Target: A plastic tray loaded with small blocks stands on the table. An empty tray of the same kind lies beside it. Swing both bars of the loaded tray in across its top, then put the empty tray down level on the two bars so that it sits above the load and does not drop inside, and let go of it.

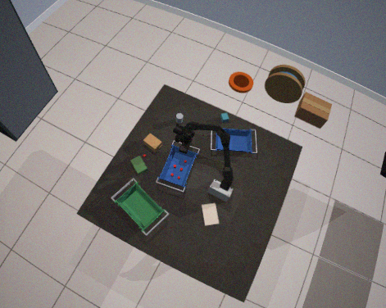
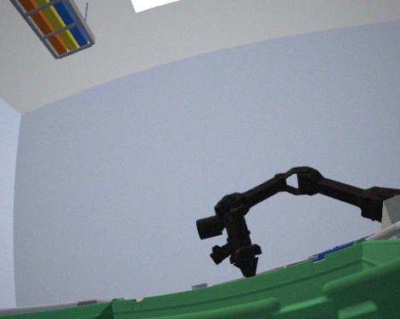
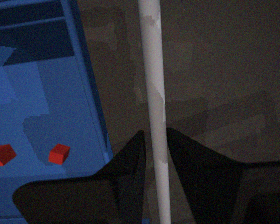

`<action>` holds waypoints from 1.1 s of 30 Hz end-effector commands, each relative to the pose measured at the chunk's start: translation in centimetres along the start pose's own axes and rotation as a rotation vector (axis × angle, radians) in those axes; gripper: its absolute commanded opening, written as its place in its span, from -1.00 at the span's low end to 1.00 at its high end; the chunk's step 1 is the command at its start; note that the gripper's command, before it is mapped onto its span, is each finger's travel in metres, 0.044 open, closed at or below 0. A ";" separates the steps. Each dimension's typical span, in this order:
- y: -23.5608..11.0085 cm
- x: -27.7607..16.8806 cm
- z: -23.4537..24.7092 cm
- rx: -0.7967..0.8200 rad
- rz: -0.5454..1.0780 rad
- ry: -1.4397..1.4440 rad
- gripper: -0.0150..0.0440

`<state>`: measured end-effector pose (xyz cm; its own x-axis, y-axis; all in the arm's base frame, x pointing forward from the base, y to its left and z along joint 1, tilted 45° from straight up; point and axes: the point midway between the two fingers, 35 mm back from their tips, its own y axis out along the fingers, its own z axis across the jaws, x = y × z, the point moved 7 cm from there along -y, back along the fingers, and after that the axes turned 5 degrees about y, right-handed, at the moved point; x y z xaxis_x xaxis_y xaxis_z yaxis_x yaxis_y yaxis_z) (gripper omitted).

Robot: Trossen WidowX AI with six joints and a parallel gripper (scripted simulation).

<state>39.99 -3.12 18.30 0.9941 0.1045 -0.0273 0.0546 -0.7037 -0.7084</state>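
Note:
The loaded tray [image 1: 168, 164] [image 3: 34, 85] is blue and holds several red blocks [image 1: 181, 169] [image 3: 59, 154]. Its far bar [image 1: 193, 147] [image 3: 154, 90] is swung out past the end. Its near bar [image 1: 170, 187] is also swung out, at the opposite end. The empty tray [image 1: 234, 143] is blue too and lies to the right, with its own bars out at both ends. My gripper [image 1: 183, 150] [image 2: 250, 276] [image 3: 155, 133] points down at the far end of the loaded tray. Its fingers are slightly open, one on each side of the far bar, with gaps beside it in the wrist view.
A green tray [image 1: 137, 206] [image 2: 178, 293] lies at the lower left. An orange block [image 1: 152, 141], a green block [image 1: 138, 164] and a grey cylinder [image 1: 179, 118] are near the loaded tray. A teal cube [image 1: 224, 117] lies behind the empty tray, a cream slab [image 1: 210, 214] near the arm's base.

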 end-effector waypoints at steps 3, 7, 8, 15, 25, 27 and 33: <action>-1.8 -0.1 1.0 -0.001 -0.004 -0.004 -0.19; -2.7 -0.2 1.8 0.000 -0.003 -0.004 -0.19; -2.8 -0.2 2.1 0.000 -0.003 -0.004 -0.19; -3.3 -0.3 3.8 0.001 -0.003 -0.004 -0.19; -1.7 -0.6 7.1 0.001 -0.003 -0.005 -0.19; -1.2 -0.7 7.5 0.001 -0.003 -0.005 -0.19; -2.9 -0.6 7.3 0.003 -0.003 -0.005 -0.19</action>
<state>38.47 3.25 14.33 0.9932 0.1071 -0.0455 0.0431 -0.7015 -0.7114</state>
